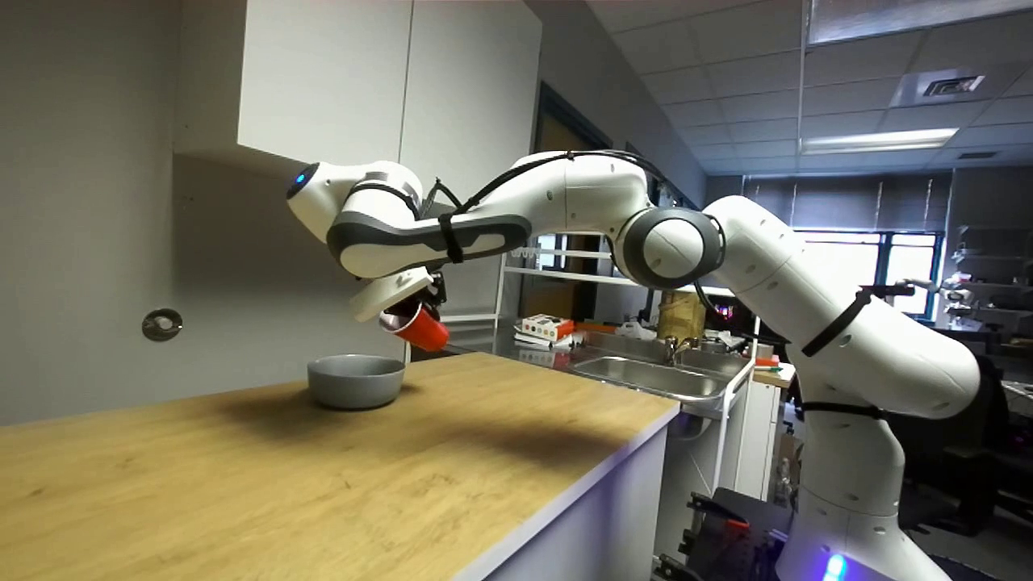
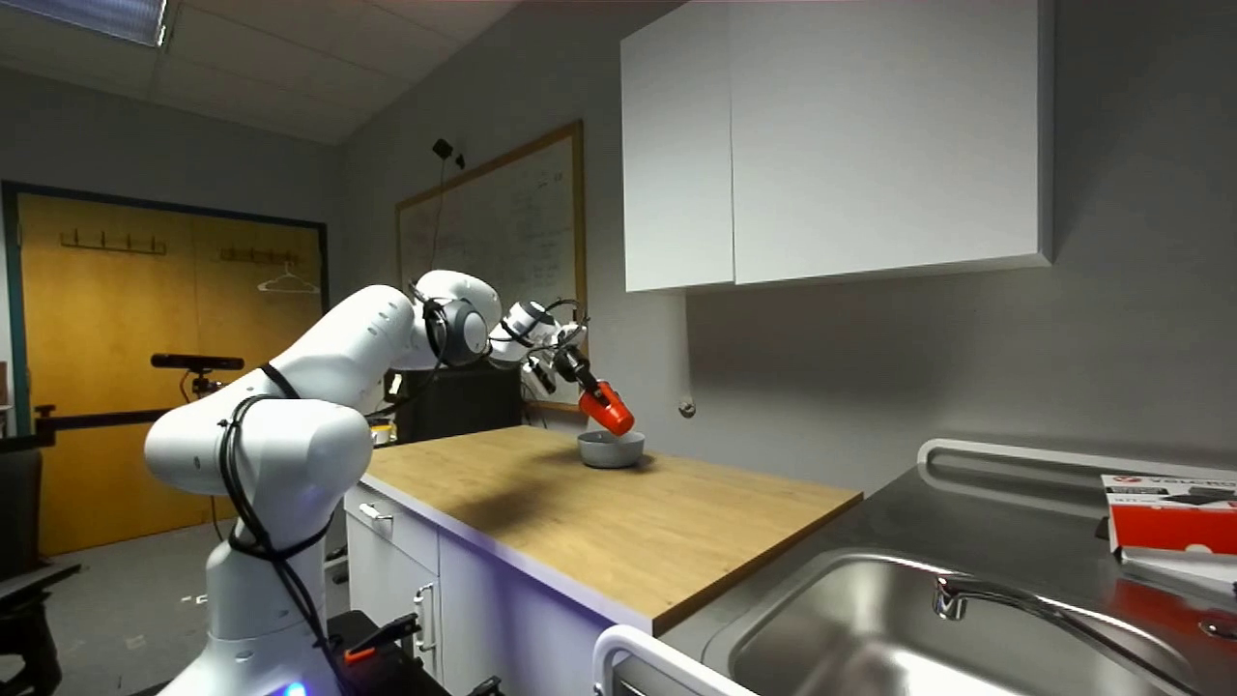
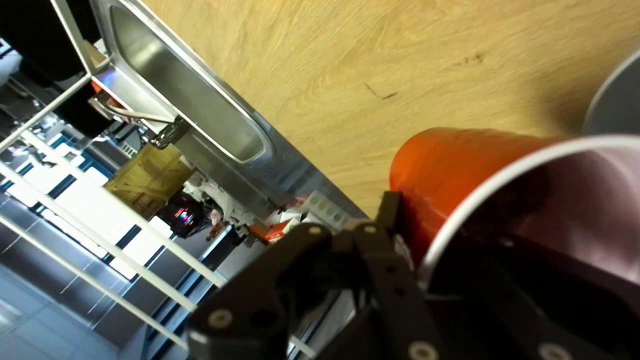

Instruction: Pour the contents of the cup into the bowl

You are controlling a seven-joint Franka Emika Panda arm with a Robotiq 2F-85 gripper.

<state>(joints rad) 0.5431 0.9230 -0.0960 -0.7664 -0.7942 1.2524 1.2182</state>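
Tool (image 2: 591,386) is clamping red plastic cup (image 1: 424,329). I'm risking spills if tipping short of grey bowl (image 1: 355,383).

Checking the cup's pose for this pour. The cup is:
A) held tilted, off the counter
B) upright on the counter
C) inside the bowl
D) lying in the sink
A: in both exterior views the jaws hold the cup at a slant, above the counter.
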